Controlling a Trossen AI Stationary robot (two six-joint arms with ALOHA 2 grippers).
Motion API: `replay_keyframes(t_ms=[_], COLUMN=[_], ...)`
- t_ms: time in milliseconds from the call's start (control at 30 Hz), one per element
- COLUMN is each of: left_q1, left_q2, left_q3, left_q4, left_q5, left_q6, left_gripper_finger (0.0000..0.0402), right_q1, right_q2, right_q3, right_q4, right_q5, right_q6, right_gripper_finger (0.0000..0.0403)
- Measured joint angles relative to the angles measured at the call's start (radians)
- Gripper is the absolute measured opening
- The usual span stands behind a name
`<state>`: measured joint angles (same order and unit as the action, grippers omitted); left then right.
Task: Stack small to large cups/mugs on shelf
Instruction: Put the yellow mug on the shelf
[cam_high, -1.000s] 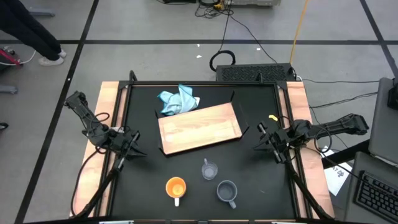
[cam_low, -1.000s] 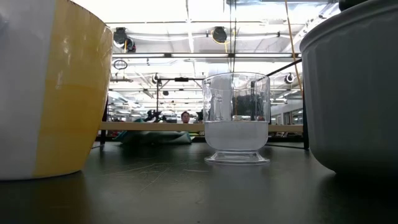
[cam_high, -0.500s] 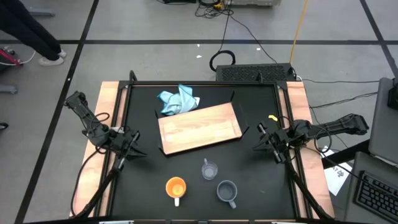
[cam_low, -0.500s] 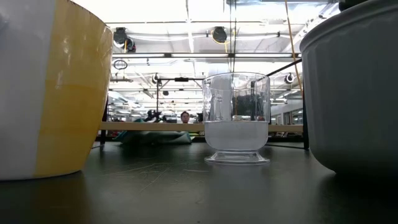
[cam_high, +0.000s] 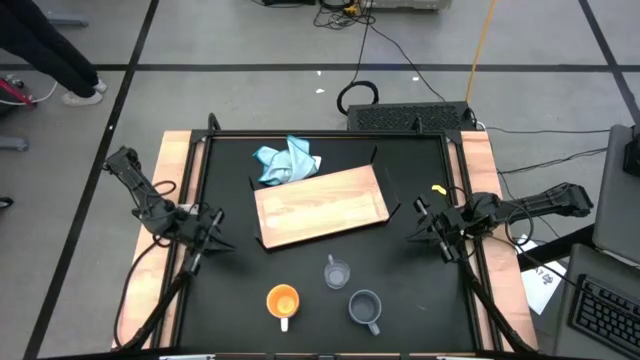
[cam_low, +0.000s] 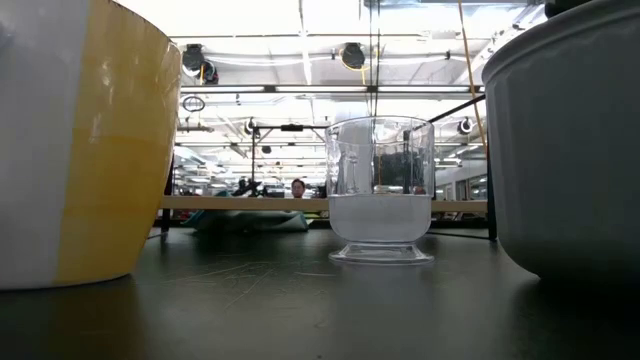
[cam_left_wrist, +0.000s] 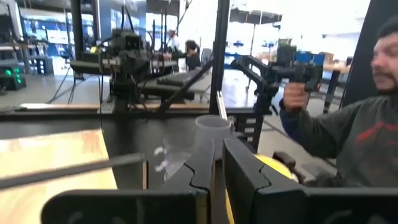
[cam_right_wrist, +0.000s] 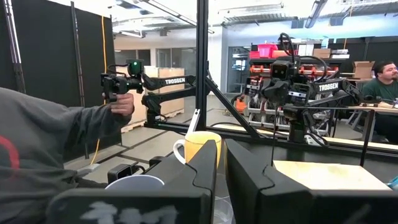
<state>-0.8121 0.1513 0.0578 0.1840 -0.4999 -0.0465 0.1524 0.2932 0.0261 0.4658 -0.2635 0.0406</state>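
Observation:
The orange mug (cam_high: 283, 301), the clear glass cup (cam_high: 337, 272) and the grey-blue mug (cam_high: 365, 307) stand upright on their bases on the black table, near its near edge. The wooden shelf board (cam_high: 320, 205) lies flat farther back. My left gripper (cam_high: 215, 232) rests at the table's left side and my right gripper (cam_high: 425, 228) at its right side, both shut and away from the cups. The low view shows the orange mug (cam_low: 80, 140), the glass cup (cam_low: 380, 190) and the grey-blue mug (cam_low: 570, 140) close up. The right wrist view shows the orange mug (cam_right_wrist: 196, 146) past my shut right gripper (cam_right_wrist: 221, 149).
A crumpled light-blue cloth (cam_high: 287, 162) lies at the board's far left corner. Black rails frame the table (cam_high: 440, 300). A person (cam_left_wrist: 348, 143) at the table's near side holds a handle; the person's sleeve (cam_right_wrist: 50, 137) shows in the right wrist view.

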Motion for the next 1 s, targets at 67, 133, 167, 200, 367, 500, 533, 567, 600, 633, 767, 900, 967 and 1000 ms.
replay_keyframes(t_ms=[67, 133, 167, 200, 367, 500, 533, 567, 600, 633, 767, 900, 967, 1000], left_q1=[0.0, 0.0, 0.0, 0.0, 0.0, 0.0, 0.0, 0.0, 0.0, 0.0, 0.0, 0.0, 0.0, 0.0], left_q2=[0.0, 0.0, 0.0, 0.0, 0.016, 0.07, 0.088, 0.109, 0.13, 0.152, 0.244, 0.362, 0.422, 0.455], left_q3=[0.0, 0.0, 0.0, 0.0, 0.0, 0.0, 0.0, 0.0, 0.0, 0.0, 0.019, 0.115, 0.183, 0.22], left_q4=[0.024, 0.053, 0.068, 0.08, 0.151, 0.199, 0.21, 0.227, 0.248, 0.27, 0.31, 0.3, 0.252, 0.217], left_q5=[-0.001, -0.006, -0.007, -0.008, -0.004, 0.0, 0.0, 0.001, 0.0, 0.0, -0.006, -0.014, -0.023, -0.039], left_q6=[0.035, 0.061, 0.066, 0.068, 0.07, 0.069, 0.067, 0.067, 0.068, 0.07, 0.079, 0.074, 0.079, 0.078], left_gripper_finger=[0.002, 0.0006, 0.0005, 0.0005, 0.0002, 0.0002, 0.0001, 0.0001, 0.0001, 0.0001, 0.0001, 0.0001, 0.0001, 0.0], right_q1=[0.0, 0.0, 0.0, 0.0, 0.0, 0.0, 0.0, 0.0, 0.0, 0.0, 0.0, 0.0, 0.0, 0.0], right_q2=[0.0, 0.0, 0.0, 0.0, 0.0, 0.0, 0.0, 0.0, 0.0, 0.0, 0.0, 0.0, 0.0, 0.0], right_q3=[0.0, 0.0, 0.0, 0.0, 0.0, 0.0, 0.0, 0.0, 0.0, 0.0, 0.0, 0.0, 0.0, 0.0], right_q4=[0.0, 0.001, 0.001, 0.001, 0.001, 0.001, 0.001, 0.001, 0.001, 0.001, 0.001, 0.001, 0.001, 0.001], right_q5=[0.0, 0.0, 0.0, 0.0, 0.0, 0.0, 0.0, 0.0, 0.0, 0.0, 0.0, 0.0, 0.0, 0.0], right_q6=[0.0, 0.0, 0.0, 0.0, -0.001, -0.012, -0.016, -0.023, -0.028, -0.03, -0.03, -0.03, -0.03, -0.03], right_gripper_finger=[0.0025, 0.0025, 0.0025, 0.0025, 0.0025, 0.0025, 0.0025, 0.0025, 0.0025, 0.0025, 0.0025, 0.0025, 0.0025, 0.0025])
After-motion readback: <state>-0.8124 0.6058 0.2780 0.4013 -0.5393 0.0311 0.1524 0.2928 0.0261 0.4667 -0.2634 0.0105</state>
